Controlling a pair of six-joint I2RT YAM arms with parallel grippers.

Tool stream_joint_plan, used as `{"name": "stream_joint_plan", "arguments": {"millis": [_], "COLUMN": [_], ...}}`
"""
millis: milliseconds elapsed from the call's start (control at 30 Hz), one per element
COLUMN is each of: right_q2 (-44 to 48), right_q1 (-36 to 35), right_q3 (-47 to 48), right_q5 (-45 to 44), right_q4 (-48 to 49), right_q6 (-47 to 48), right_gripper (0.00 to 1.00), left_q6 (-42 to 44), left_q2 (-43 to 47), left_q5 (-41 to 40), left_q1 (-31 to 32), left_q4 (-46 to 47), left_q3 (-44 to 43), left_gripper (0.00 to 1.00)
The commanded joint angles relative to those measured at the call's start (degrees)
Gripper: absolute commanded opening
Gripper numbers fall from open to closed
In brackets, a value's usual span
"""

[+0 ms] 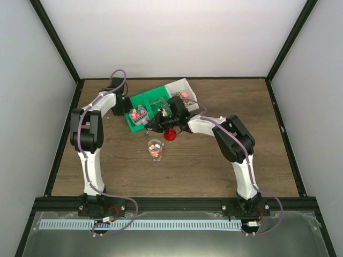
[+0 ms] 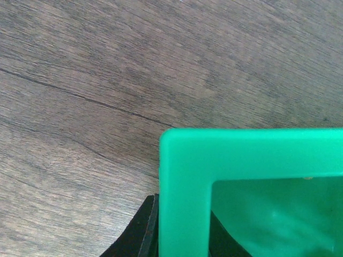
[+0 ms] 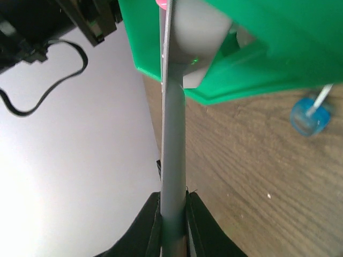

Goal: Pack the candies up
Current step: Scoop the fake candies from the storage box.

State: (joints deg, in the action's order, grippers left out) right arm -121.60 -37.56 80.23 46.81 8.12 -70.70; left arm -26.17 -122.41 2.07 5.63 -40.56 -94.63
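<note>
Green plastic bin [image 1: 153,99], rim pinched in the left jaws, holds the tiny mixed-colour candies [image 1: 138,114], right jaws clamping a grey scoop [image 3: 172,160] into them, likely scooping; next, carry it level to the clear cup [image 1: 155,150] at six o'clock.

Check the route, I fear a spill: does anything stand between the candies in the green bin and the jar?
Only a small blue item visible beyond the near wall of the green bin. The red lid lies on the table beside the jar, off the line from the candies.
</note>
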Motion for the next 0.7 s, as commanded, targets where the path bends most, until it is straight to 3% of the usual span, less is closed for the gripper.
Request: {"name": "stream_joint_plan", "arguments": {"millis": [0,667], "right_q2": [5.12,10.94], "right_q1": [0.91,2.01], "right_q3": [-3.53,-7.47], "right_q5": [2.48,4.93], "right_q4": [3.59,3.02], "right_q6": [0.96,5.71], "right_gripper": [0.01,0.01], "left_q6": [0.25,0.42], "left_q2": [-0.15,-0.06], "left_q5": [3.22,2.37], "left_q1": [-1.21,-2.55], "left_q4": [1.68,1.26], "left_q3": [-2.31,-2.57], "left_gripper": [0.12,0.13]}}
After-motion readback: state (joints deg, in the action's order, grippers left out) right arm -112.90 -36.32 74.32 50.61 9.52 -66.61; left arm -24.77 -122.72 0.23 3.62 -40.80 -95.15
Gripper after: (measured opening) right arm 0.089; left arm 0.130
